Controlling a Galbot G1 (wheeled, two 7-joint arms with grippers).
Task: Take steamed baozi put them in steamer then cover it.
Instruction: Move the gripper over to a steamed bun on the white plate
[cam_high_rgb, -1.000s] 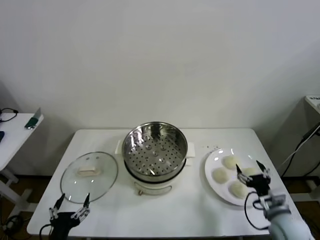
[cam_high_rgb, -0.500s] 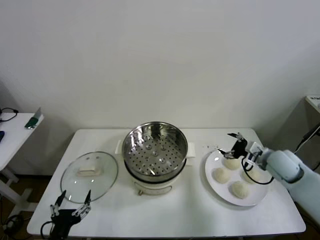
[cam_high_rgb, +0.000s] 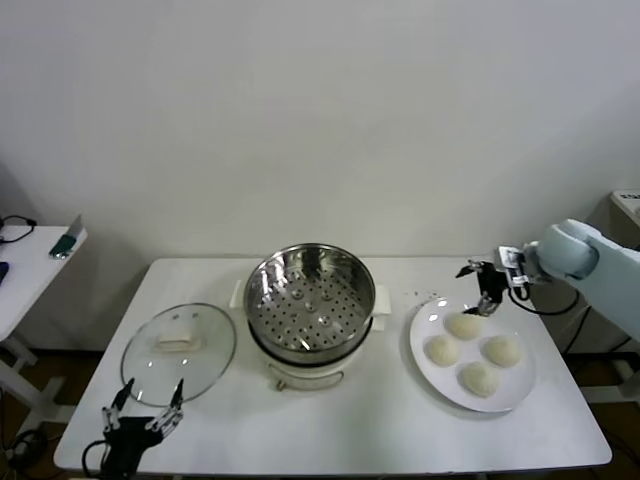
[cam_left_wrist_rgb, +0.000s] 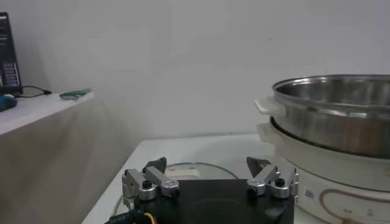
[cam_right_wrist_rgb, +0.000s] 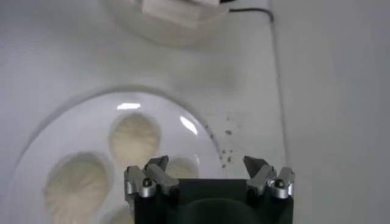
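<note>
Four cream-white baozi lie on a white plate (cam_high_rgb: 519, 393) at the right: one at the far side (cam_high_rgb: 464, 325), one at the left (cam_high_rgb: 441, 349), one at the right (cam_high_rgb: 501, 349), one at the near side (cam_high_rgb: 480, 378). My right gripper (cam_high_rgb: 478, 289) is open and empty, above the plate's far edge, just beyond the far baozi. In the right wrist view (cam_right_wrist_rgb: 206, 164) the baozi (cam_right_wrist_rgb: 134, 137) lie mostly left of the open jaws. The steel steamer (cam_high_rgb: 310, 298) stands empty at mid-table. The glass cover (cam_high_rgb: 178, 350) lies flat left of it. My left gripper (cam_high_rgb: 140, 412) is open, parked by the front edge near the cover.
The steamer's cream pot base (cam_left_wrist_rgb: 317, 164) and basket (cam_left_wrist_rgb: 335, 112) show in the left wrist view, with the cover (cam_left_wrist_rgb: 189, 171) beyond the left gripper (cam_left_wrist_rgb: 207, 165). A side table (cam_high_rgb: 25, 260) with small items stands at the far left. A white side table stands at the right.
My right arm has swung from the plate's front right edge, over the plate, to its far edge. The baozi stay on the plate. The left arm has not moved.
</note>
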